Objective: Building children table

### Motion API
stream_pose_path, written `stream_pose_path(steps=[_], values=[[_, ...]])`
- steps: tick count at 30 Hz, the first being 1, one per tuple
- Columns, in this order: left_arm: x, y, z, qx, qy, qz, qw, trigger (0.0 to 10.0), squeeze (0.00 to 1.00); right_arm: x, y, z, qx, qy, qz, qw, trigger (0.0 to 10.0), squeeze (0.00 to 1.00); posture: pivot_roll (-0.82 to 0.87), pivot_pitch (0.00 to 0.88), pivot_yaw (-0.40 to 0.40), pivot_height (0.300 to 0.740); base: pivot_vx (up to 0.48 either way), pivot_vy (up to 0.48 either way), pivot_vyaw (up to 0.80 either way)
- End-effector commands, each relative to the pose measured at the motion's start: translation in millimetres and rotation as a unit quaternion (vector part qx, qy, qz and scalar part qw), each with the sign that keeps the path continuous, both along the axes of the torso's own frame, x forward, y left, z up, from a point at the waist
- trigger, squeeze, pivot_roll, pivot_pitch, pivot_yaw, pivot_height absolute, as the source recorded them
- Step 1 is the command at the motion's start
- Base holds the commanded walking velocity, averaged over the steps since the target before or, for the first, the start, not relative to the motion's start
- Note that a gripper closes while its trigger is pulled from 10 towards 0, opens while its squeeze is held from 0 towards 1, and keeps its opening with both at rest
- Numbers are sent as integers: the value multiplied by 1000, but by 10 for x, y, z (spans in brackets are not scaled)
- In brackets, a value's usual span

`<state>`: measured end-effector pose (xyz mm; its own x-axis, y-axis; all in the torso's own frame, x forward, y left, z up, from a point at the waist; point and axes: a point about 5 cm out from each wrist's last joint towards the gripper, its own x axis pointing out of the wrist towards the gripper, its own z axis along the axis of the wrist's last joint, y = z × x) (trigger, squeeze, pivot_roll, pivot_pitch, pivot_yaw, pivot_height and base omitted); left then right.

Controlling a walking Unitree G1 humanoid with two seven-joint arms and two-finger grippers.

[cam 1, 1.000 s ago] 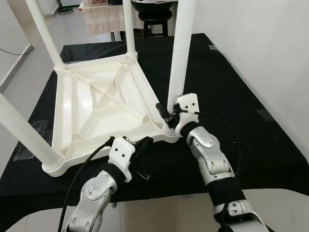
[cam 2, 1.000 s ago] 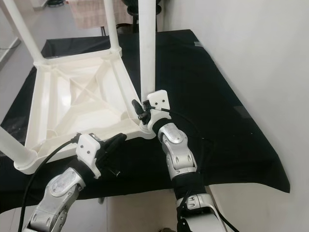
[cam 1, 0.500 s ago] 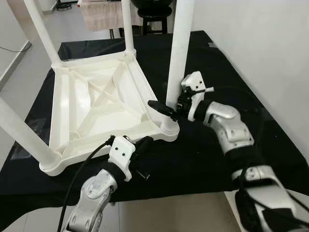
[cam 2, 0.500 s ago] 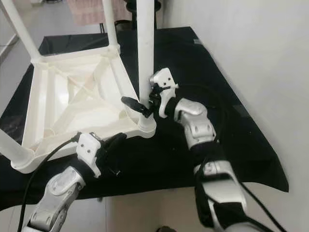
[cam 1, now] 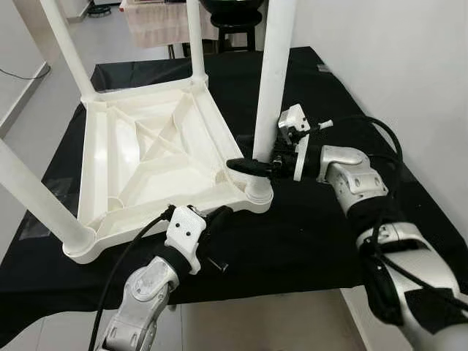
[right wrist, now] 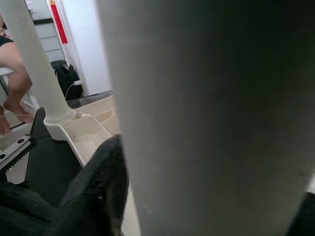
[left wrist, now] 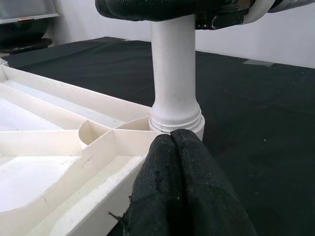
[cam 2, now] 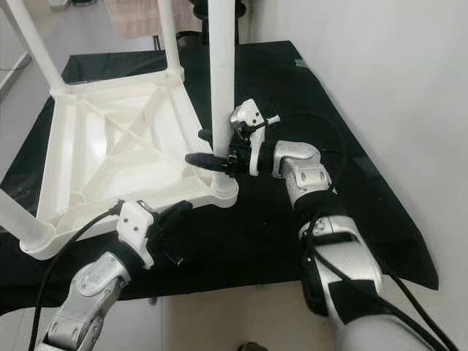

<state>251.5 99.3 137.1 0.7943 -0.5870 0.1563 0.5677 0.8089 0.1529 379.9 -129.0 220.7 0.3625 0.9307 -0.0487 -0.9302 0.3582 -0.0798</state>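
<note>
Upside down, the white table [cam 1: 146, 157] is laid on black cloth [cam 1: 329, 227]. Its near leg [cam 1: 272, 80] is gripped by the right gripper [cam 1: 252, 153]. The left gripper [cam 1: 219, 214], fingers pressed together empty, is held at the frame

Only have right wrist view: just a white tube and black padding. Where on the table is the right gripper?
Observer: The right gripper has its jaws either side of the near right leg, just above its corner socket.
Operator: Left gripper?
Observer: The left gripper has its jaws shut, tips against the upturned tabletop rim beside that socket.
Operator: Other legs fitted?
Observer: Three more legs stand in the other corners; the table rests upside down on a black cloth.
</note>
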Motion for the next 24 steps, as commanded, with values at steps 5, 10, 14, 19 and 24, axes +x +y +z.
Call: stream_pose_path(steps=[5, 10, 14, 19, 24], values=[[-21, -10, -35, 9, 4, 0, 1000, 10000, 0, -31, -4, -94, -12, -8, 3, 1000, 0, 0, 26, 106, -25, 740, 0, 0, 0], [-18, -3, -32, 8, 4, 0, 1000, 10000, 0, -108, -168, -222, -9, -29, -40, 999, 0, 0, 13, 110, -17, 740, 0, 0, 0], [-24, 8, -32, 8, 4, -1, 1000, 10000, 0, -176, -218, -337, -16, -38, -84, 996, 0, 0, 8, 115, -13, 740, 0, 0, 0], [-37, 32, -33, 10, 5, -1, 1000, 10000, 0, -272, -150, -648, 2, -16, -374, 927, 0, 0, 13, 118, -13, 740, 0, 0, 0], [-41, 40, -34, 11, 4, 0, 1000, 10000, 0, -448, 5, -782, 0, 12, -437, 900, 0, 0, 18, 119, -7, 740, 0, 0, 0]])
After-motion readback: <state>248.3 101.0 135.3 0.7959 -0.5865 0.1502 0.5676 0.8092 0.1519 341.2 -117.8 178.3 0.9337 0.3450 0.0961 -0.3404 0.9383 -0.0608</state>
